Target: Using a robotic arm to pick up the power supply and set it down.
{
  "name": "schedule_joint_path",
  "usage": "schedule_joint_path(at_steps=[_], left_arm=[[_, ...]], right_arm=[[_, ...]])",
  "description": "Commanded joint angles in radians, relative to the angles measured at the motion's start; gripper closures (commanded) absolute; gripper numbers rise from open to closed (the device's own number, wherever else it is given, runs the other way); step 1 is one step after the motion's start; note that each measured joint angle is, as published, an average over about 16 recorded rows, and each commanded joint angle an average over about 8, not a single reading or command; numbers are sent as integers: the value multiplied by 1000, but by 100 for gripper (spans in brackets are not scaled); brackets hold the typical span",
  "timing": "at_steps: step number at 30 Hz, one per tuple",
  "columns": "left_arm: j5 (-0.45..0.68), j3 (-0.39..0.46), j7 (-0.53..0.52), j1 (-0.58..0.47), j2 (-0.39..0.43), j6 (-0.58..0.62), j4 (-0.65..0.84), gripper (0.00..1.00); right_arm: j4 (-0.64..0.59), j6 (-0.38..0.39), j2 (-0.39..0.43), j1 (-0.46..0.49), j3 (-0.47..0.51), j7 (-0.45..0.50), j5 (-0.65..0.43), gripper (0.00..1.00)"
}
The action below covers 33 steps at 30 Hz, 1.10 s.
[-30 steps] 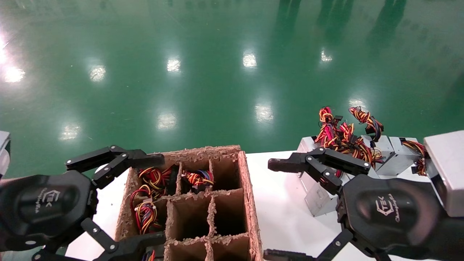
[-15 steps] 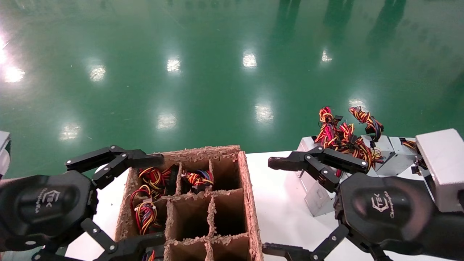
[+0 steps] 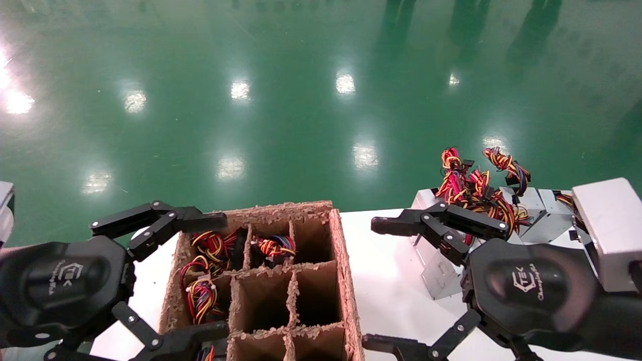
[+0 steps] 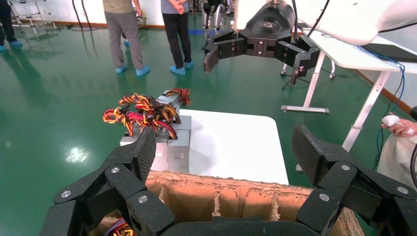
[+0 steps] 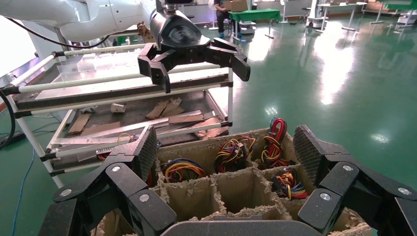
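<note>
Several silver power supplies [image 3: 546,220] with red, yellow and black wire bundles [image 3: 471,188] lie heaped at the back right of the white table [image 3: 396,301]. The left wrist view shows the same heap of power supplies [image 4: 172,142]. My right gripper [image 3: 373,285] hangs open above the table, just left of the heap, with nothing between its fingers. The nearest silver box [image 3: 439,273] shows under its upper finger. My left gripper [image 3: 218,273] is open over the left side of the cardboard box [image 3: 346,260] and holds nothing. Neither gripper touches a power supply.
The cardboard box [image 5: 211,147] is split into compartments; several hold wire bundles [image 5: 231,152], and the ones nearest the right gripper look vacant. The table ends at the green floor [image 3: 301,125]. A shelved cart [image 5: 123,93] stands beyond the box. People [image 4: 177,34] stand far off.
My right gripper has barely moved. The left gripper and the power supplies have not moved.
</note>
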Motion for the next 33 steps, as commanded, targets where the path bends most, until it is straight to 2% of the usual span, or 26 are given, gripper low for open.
schedule_joint_path(at_steps=[1,33], left_arm=[[0,0,0,0,0,0,0,0],[0,0,0,0,0,0,0,0]], right_arm=[[0,1,0,0,0,0,0,0],[0,3,0,0,-1,1,-2,0]])
